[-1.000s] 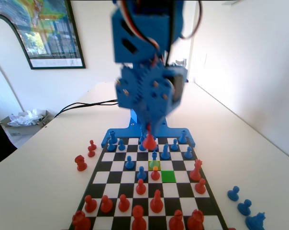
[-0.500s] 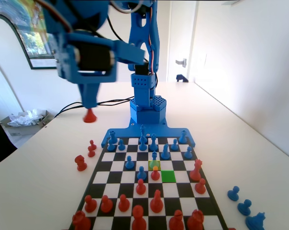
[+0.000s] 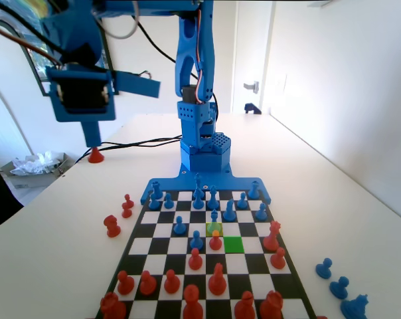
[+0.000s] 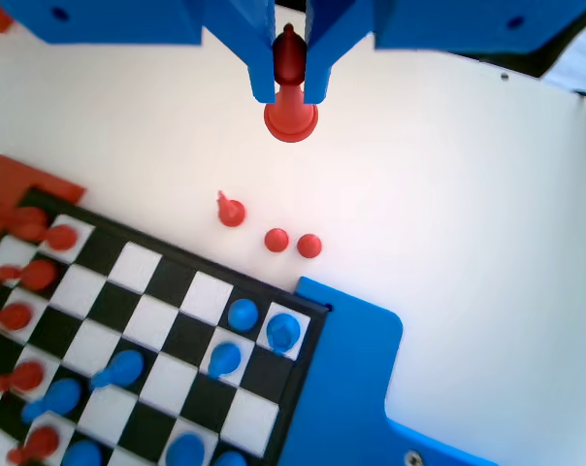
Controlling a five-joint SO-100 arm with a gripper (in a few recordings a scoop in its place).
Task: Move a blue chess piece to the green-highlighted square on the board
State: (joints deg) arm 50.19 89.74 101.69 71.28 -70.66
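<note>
I have the gripper [image 4: 290, 89] clamped on a red piece [image 4: 291, 105], held high over bare table [image 3: 360, 199] off the left side of the board [image 3: 253, 276] in the fixed view, above three captured red pieces [image 4: 276, 238]. The green-highlighted square [image 3: 234, 244] sits empty, and the blue chess piece [image 3: 214, 215] I judge most likely to go there waits on the yellow-green cell [image 3: 211, 227]. My worry: released from this height the red piece could bounce or roll back onto the board and topple the pawns near that edge; it needs lowering first. The table is plain white and smooth; cables [image 3: 131, 143] trail across it, and a framed poster [image 3: 34, 60] hangs on the white wall
</note>
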